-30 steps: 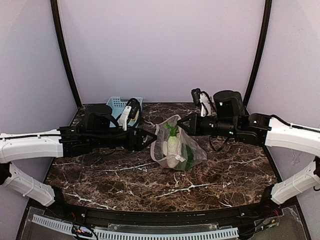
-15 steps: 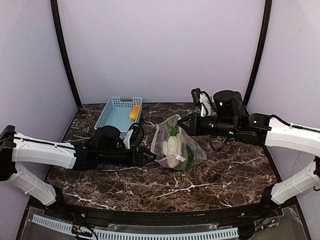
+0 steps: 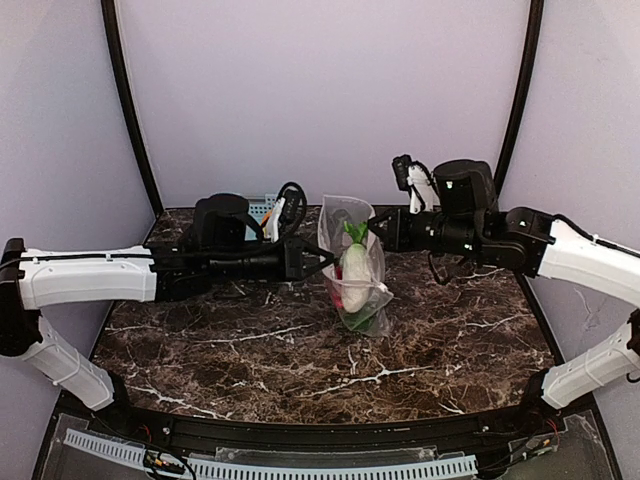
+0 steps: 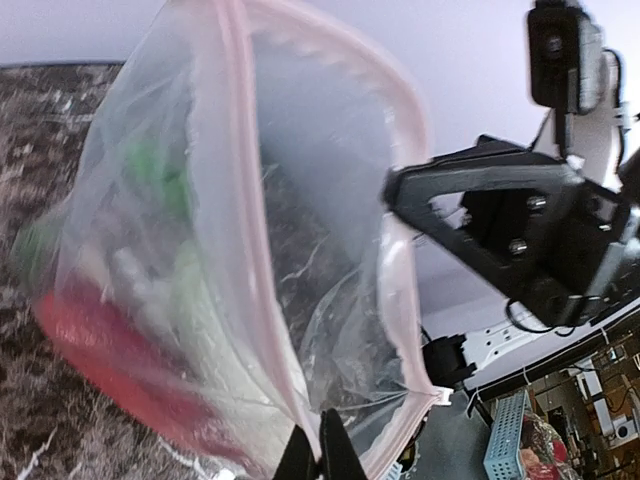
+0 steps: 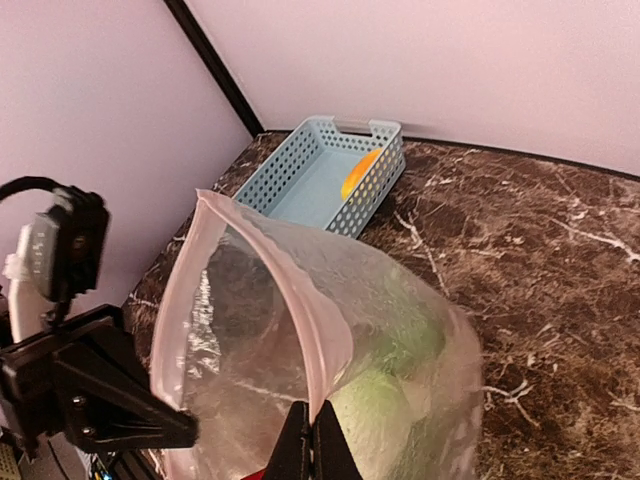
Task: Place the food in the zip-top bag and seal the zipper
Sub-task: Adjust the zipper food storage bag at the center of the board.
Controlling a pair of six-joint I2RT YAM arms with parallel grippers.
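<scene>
Pinching the zipper (image 5: 270,245) at opposite ends, the left gripper (image 3: 322,263) and right gripper (image 3: 376,229) hold the zip-top bag (image 3: 365,295) upright between them, food (image 3: 352,272) inside, one yellow piece (image 5: 358,172) lying in the basket (image 5: 372,190). Pulling apart evenly and level should straighten the mouth without tearing.

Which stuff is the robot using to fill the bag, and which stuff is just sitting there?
For the job: zip-top bag, pink zipper, white vegetable, green leafy one and red one inside it, yellow corn in the blue basket, left claw and right claw, both pinching the bag's rim.
Just lying about: blue basket, marble table.
</scene>
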